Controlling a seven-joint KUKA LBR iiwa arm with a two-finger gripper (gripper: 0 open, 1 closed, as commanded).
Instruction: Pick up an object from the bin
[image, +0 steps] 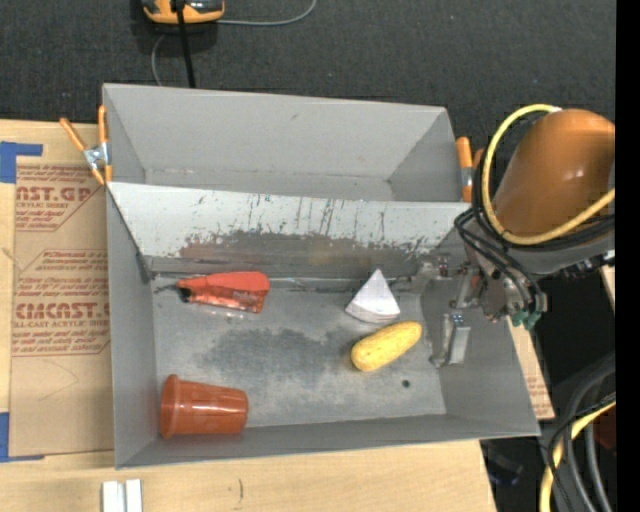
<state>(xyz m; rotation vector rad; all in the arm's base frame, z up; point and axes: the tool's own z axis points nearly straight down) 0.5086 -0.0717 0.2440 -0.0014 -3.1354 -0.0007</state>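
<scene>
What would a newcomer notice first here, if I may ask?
A yellow oblong thing lies right of the middle of the bin, with the gripper just to its right and a white wedge just above it. A red-orange cup lies on its side in the lower-left corner, and a red tool lies near the left wall.

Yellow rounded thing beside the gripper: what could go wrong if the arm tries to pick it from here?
1. The yellow thing is rounded, so it may roll or slip away when touched.
2. The white wedge lies close behind it and could be pushed or caught along with it.
3. The gripper hangs near the bin's right wall and might scrape it.
</scene>
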